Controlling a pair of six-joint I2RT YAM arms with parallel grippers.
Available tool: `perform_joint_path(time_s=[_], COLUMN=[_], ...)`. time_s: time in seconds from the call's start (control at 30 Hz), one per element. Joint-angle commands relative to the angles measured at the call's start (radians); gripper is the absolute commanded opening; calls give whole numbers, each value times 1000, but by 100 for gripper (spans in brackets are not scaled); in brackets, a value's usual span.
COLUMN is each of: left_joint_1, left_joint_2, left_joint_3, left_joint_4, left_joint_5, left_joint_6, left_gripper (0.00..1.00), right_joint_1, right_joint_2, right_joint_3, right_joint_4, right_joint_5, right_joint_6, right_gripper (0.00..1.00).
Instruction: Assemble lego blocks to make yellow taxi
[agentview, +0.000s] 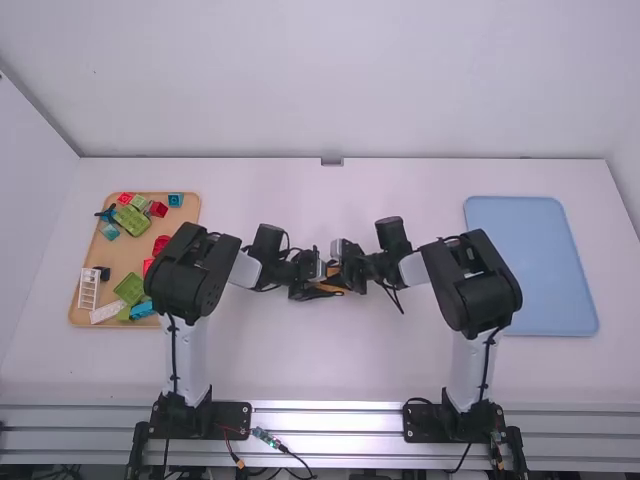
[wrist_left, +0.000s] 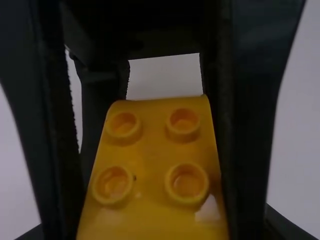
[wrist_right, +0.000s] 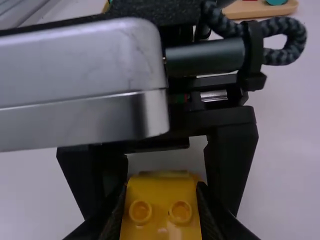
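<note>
The left pincer (agentview: 318, 285) and right pincer (agentview: 345, 275) grip a yellow toy block (agentview: 333, 283) between them at the white tabletop's (agentview: 350, 370) center.

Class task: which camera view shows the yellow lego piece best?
The left wrist view shows the yellow piece best: it looms large, four studs distinct. The right wrist view shows yellow with two studs, near the bottom edge; the high view gives a small, partly covered patch.
</note>
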Motion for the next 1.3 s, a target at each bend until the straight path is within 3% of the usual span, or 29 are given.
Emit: perform_joint_path(time_s=[0.0,0.5,0.9,1.27], left_joint_1=[-3,-3,-3,-4], left_joint_2=[54,55,55,55], left_joint_3=[-20,63,-3,42], left_joint_4=[5,-178,-139,-177], left_joint_5=[-119,-116,-116,-119], left_joint_6=[-4,75,116,115], left_gripper=[2,2,2,2], right_joint_1=[3,3,2,14], right_joint_2=[22,22,22,66], right_joint_3=[6,-17,-12,16], right_joint_4=[-13,16,14,-42], right_joint_5=[0,41,82,92], right_joint_6=[4,7,5,3], right_gripper=[0,0,0,0])
